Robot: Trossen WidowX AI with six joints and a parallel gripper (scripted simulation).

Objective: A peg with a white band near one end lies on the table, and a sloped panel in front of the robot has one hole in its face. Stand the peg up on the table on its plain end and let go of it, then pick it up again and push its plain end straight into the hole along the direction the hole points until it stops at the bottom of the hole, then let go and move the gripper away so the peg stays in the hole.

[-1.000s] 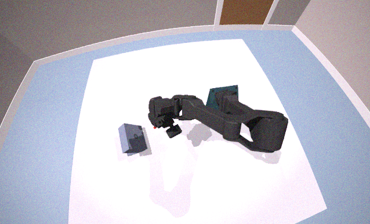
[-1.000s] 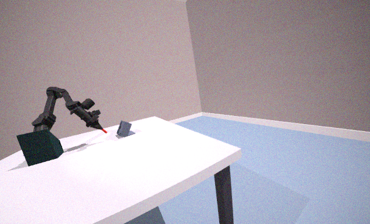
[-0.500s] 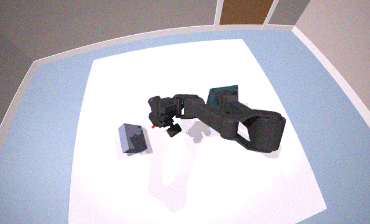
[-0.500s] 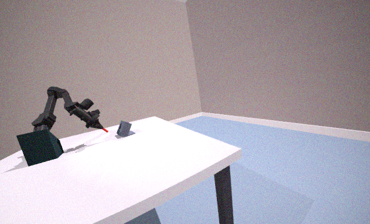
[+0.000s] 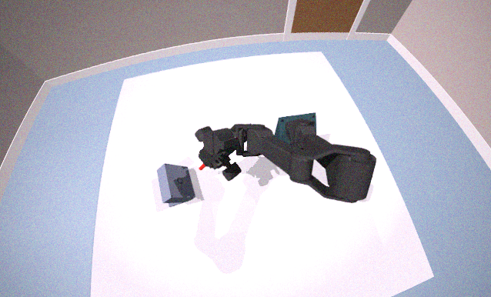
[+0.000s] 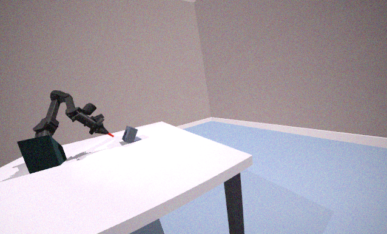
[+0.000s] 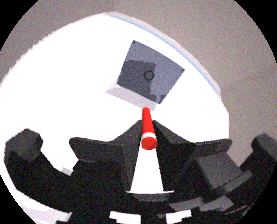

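The red peg (image 5: 202,167) (image 6: 111,135) (image 7: 147,120) is held above the table, tilted, with its plain end pointing out toward the sloped panel. Its white band is at the near end in the wrist view, between the fingertips. My gripper (image 6: 108,133) (image 7: 146,123) is shut on the peg. The blue-grey sloped panel (image 5: 172,195) (image 6: 131,133) (image 7: 168,79) stands a short way beyond the peg's plain end, not touching it. Its hole (image 5: 180,180) (image 7: 148,75) shows as a dark ring in the face, partly in the arm's shadow. The hole cannot be made out in the exterior view.
The white table (image 5: 158,246) (image 6: 179,163) carries the arm's dark green base block (image 5: 282,128) (image 6: 41,156), which is well behind the gripper. Shadows of the arm lie across the table and over part of the panel's face.
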